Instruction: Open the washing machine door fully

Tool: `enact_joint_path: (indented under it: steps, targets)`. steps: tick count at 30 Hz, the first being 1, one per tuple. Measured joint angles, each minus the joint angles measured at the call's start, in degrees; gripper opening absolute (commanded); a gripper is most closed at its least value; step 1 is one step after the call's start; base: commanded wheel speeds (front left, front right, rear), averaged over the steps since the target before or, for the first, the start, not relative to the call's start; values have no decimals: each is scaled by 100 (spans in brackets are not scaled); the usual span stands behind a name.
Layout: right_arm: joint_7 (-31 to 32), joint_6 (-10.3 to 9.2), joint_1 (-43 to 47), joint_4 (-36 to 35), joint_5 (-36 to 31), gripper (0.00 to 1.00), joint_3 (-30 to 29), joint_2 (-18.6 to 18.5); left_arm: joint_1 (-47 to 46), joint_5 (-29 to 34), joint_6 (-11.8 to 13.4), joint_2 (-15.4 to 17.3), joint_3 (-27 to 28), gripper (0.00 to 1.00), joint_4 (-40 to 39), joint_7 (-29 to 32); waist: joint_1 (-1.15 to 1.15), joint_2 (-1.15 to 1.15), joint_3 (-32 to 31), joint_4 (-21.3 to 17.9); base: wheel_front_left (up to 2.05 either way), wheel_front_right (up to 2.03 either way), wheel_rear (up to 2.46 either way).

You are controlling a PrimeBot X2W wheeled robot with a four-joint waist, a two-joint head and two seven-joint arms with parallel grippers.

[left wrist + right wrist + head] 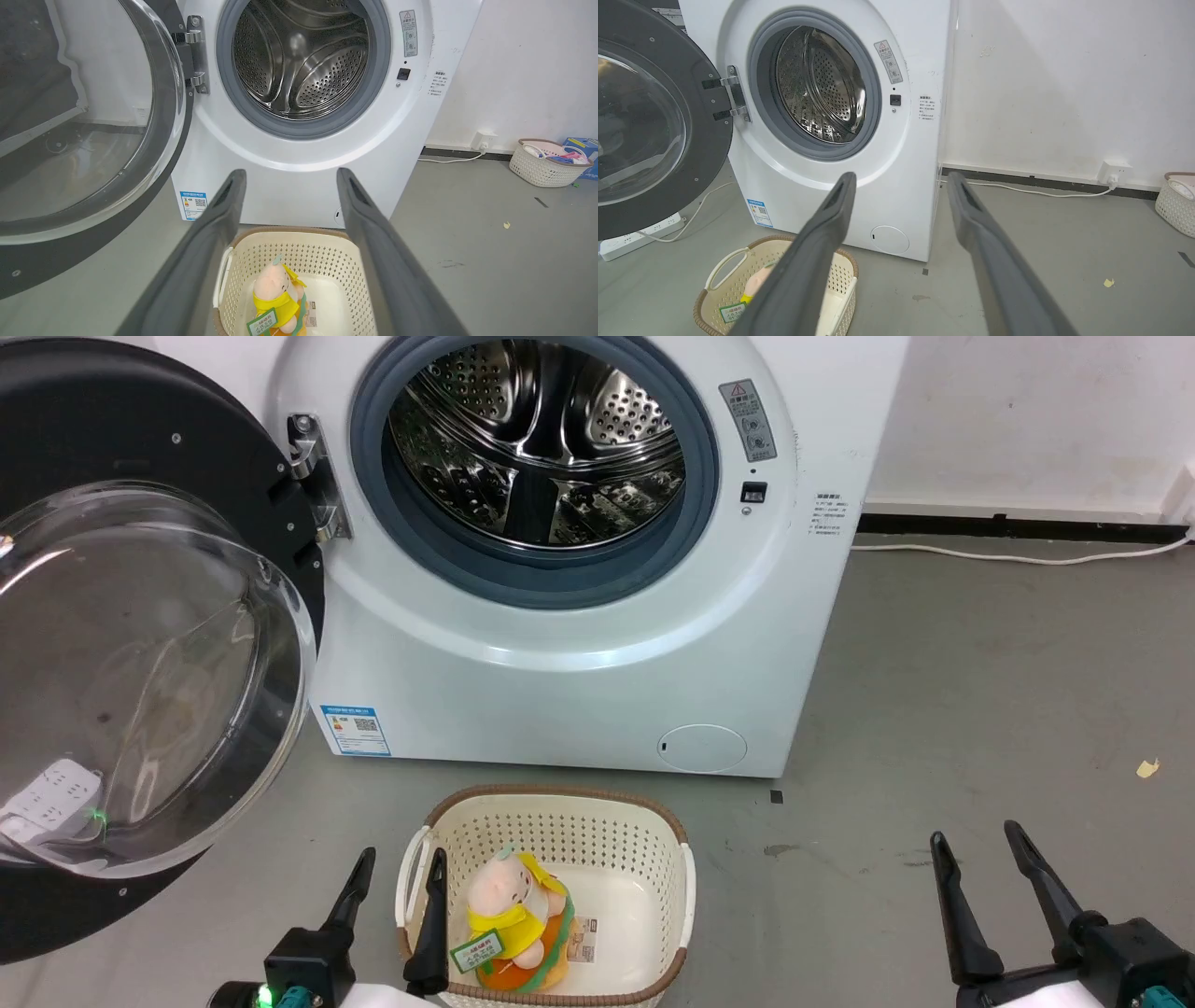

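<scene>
The washing machine door stands swung wide at the left of the white machine, hung on its metal hinge, with the steel drum exposed. Left gripper: fingers spread wide, empty, at the basket rim's near-left corner. Right gripper: fingers wide, empty, over the floor, well apart from the door.

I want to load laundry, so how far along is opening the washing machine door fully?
Done: the large round glossy black door with its clear glass bowl is swung wide on its metal hinge, leaving the steel drum exposed. In hand: nothing; the left gripper and right gripper are open, low and clear of the door. Left: little, if any; further hinge travel can't be judged.
</scene>
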Motion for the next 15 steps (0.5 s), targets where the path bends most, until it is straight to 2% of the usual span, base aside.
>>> enact_joint_path:
  steps: [3, 4, 15]
  targets:
    - [0, 0, -1, 7, 0, 100, 1, 0, -1, -5, 3, 0, -13, 100, 4, 0, 0, 0, -4, 3, 0, 0, 0]
    - [0, 0, -1, 10, 0, 0, 1, 0, -1, -7, 8, 0, -14, 0, 7, 0, 0, 0, -7, 5, 0, 0, 0]
    - [60, 0, -1, 10, -1, 0, 29, -1, 0, -4, 7, -2, -31, 0, -14, 63, 0, 0, -2, 0, 0, 0, 0]
